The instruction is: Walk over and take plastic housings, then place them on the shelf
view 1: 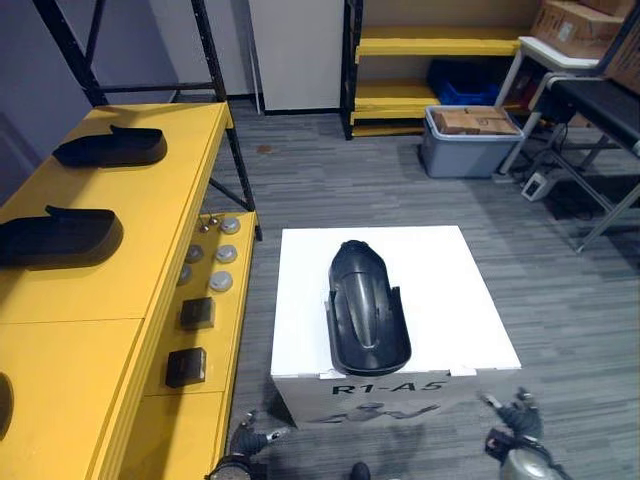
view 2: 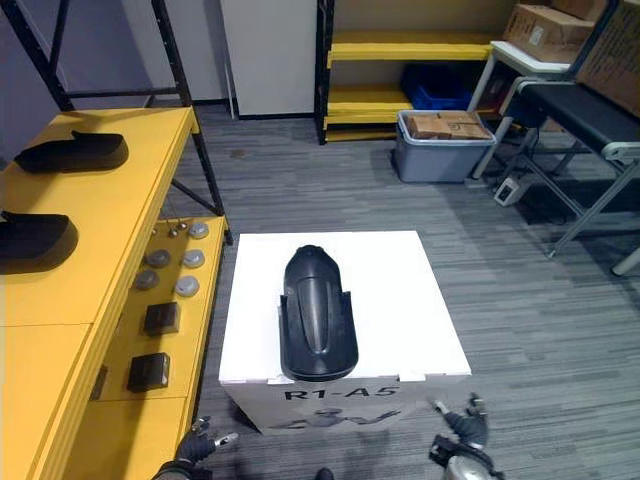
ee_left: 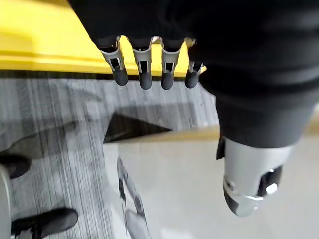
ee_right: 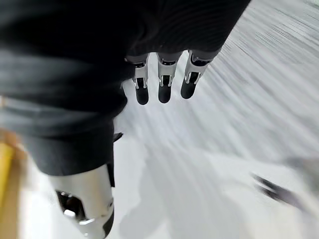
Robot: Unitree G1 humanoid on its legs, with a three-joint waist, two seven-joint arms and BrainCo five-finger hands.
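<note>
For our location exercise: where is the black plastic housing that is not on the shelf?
In the left eye view the housing lies on the white box ahead, with the yellow shelf to the robot's left.

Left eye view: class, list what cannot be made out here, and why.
Nearer shelf housing: its end cut off by the left edge.
Dark shape on the yellow shelf: mostly cut off by that edge, unidentifiable.
Round parts on the lower shelf: too small to identify.

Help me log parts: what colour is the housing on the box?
Housing is black; left eye view.
</note>
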